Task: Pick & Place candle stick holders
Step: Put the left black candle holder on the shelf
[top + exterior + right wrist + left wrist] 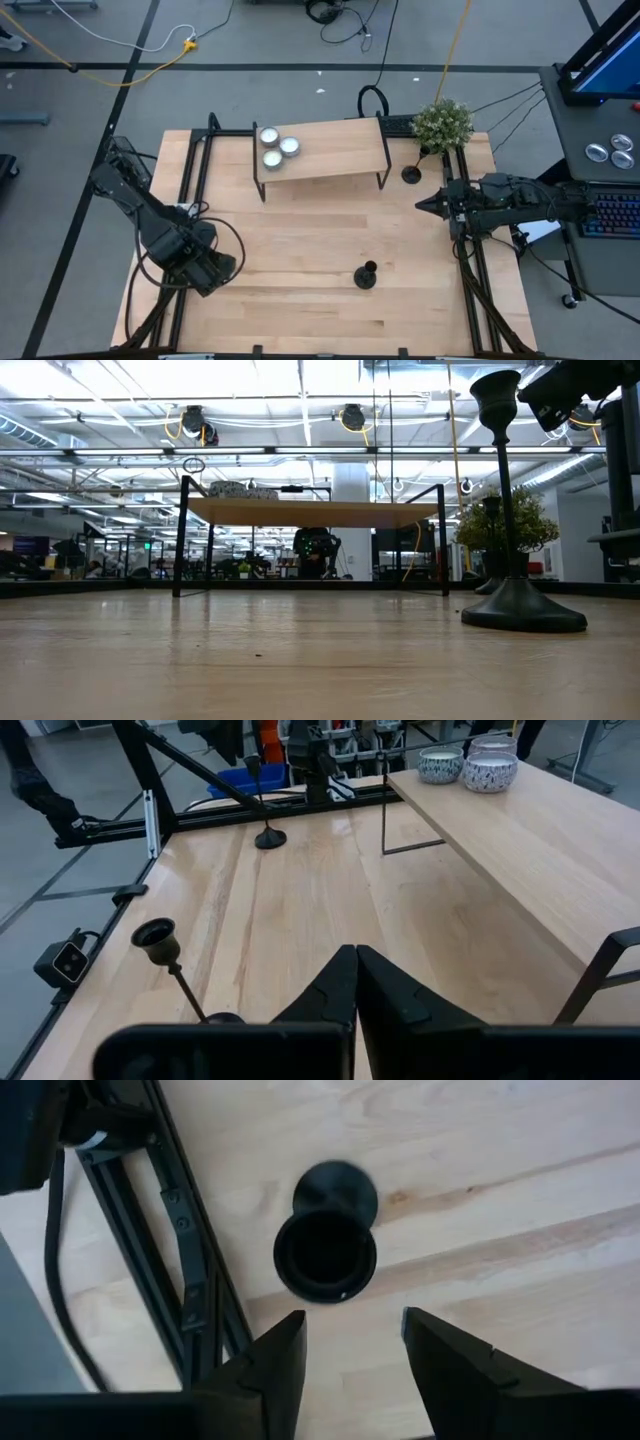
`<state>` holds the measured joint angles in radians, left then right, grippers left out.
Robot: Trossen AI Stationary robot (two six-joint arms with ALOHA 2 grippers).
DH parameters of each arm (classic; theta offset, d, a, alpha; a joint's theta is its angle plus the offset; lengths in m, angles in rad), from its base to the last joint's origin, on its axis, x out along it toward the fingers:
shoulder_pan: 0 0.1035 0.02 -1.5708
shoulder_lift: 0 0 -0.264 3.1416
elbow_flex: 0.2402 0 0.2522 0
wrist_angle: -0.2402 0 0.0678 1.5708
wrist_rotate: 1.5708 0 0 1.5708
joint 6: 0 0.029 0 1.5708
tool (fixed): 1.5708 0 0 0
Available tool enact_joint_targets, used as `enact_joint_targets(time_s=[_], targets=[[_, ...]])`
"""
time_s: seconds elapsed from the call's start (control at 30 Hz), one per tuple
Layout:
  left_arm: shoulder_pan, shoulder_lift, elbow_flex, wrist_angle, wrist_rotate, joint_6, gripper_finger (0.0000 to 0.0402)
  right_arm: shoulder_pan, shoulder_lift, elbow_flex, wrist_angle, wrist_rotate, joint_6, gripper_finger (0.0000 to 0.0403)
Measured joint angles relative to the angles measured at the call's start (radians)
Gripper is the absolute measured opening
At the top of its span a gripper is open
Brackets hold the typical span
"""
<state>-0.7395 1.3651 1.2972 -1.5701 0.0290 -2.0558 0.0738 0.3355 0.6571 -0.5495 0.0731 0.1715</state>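
Three black candlestick holders stand upright on their round bases on the wooden table. One (pixel 365 275) is near the front middle and also shows in the low view (pixel 512 510). One (pixel 411 174) stands by the plant. The third (pixel 325 1255) is below my left gripper (pixel 350 1325), seen from above; in the high view that gripper (pixel 215 268) hides it. My left gripper is open, pointing down, its fingers clear of the cup. My right gripper (pixel 420 203) is shut and empty, hovering level at the table's right side (pixel 355 955).
A low wooden shelf on black legs (pixel 320 150) stands at the table's far middle, with three tealights (pixel 276 148) on its left end. A small potted plant (pixel 442 122) is at the far right corner. Black frame rails (pixel 195 190) run along both sides.
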Motion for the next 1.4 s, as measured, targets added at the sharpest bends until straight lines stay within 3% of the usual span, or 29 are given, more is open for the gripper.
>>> enact_joint_targets(time_s=[0.2, 0.5, 1.0, 1.4], targets=[[0.006, -0.001, 0.030, -0.001, 0.048, 0.030, 0.0177, 0.000, 0.000, 0.000, 0.000, 0.002, 0.004, 0.0000], [0.014, -0.054, 0.052, 0.000, -0.059, 0.018, 0.0174, 0.000, 0.000, 0.000, 0.000, 0.003, 0.004, 0.0000], [0.013, -0.193, -0.065, -0.002, -0.102, -0.008, 0.0075, 0.000, 0.000, 0.000, 0.000, 0.001, 0.001, 0.0000], [0.014, -0.195, -0.113, -0.001, -0.101, 0.065, 0.0067, 0.000, 0.000, 0.001, 0.000, 0.001, 0.000, 0.0000]])
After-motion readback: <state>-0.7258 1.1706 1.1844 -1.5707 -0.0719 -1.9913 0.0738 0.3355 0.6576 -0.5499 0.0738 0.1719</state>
